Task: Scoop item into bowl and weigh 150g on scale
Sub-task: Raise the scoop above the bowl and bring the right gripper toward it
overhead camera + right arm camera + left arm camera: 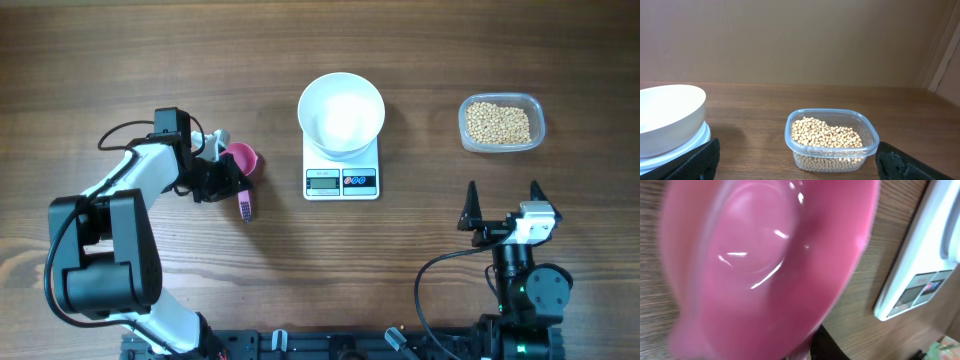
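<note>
Overhead, the whole layout is taken in. The white bowl (pixel 341 113) is seated on the kitchen scale (pixel 342 167) at 12 o'clock of the centre of the wooden table (pixel 120 60). It is round, deep and glossy, and plain white inside. The scale is read as a flat white square, with a grey display and a dark button panel along its 6 o'clock edge. The digits are too small to be made out.

At 2 o'clock, well apart from the scale, the clear plastic tub (pixel 465 110) is found. The soybeans (pixel 498 122) are held inside it: small, round, tan-beige, packed together.

From the right wrist a side-on look is gained that the top view cannot give. The tub's rounded, see-through walls are shown, with the beans heaped below the rim. The bowl's lip is seen overhanging the scale at 9 o'clock of that frame. The right gripper (pixel 503 188) is parked at 4 o'clock on the table, its jaws spread wide with nothing between them.

At 9 o'clock of the scale the pink scoop (pixel 240 159) is spotted, with the left gripper (pixel 225 184) pressed in at its 8 o'clock side. The left wrist view is filled by blurred, shiny pink plastic, with a corner of the scale at 3 o'clock. Whether the scoop is clamped cannot be told.
</note>
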`<state>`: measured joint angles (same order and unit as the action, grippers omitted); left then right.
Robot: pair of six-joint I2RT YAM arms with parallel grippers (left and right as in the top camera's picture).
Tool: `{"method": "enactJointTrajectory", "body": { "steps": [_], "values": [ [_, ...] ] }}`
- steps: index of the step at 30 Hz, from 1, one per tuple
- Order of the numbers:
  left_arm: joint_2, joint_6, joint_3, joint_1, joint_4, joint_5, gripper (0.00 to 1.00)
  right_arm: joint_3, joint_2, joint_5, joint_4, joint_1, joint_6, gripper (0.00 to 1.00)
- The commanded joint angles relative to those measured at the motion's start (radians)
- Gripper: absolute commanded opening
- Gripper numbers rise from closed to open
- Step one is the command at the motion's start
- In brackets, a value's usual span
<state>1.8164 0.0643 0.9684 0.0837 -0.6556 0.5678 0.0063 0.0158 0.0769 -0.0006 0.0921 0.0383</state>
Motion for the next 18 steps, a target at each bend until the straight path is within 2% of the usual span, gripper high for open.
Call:
{"method": "enactJointTrajectory", "body": {
  "steps": [1,5,12,18],
  "values": [
    [0.012,-0.004,-0.007,0.004,-0.007,0.069,0.19,-0.001,-0.002,-0.017,0.001,-0.005,-0.014,1.00],
    [0.011,0.004,-0.007,0.005,-0.027,0.096,0.10,-0.001,-0.002,-0.017,0.001,-0.005,-0.013,1.00],
    [0.002,0.072,-0.003,0.005,-0.036,0.177,0.04,-0.001,-0.002,-0.017,0.001,-0.005,-0.014,1.00],
    [-0.035,0.111,0.049,0.026,-0.036,0.457,0.04,-0.001,-0.002,-0.017,0.001,-0.005,-0.013,1.00]
  ]
}}
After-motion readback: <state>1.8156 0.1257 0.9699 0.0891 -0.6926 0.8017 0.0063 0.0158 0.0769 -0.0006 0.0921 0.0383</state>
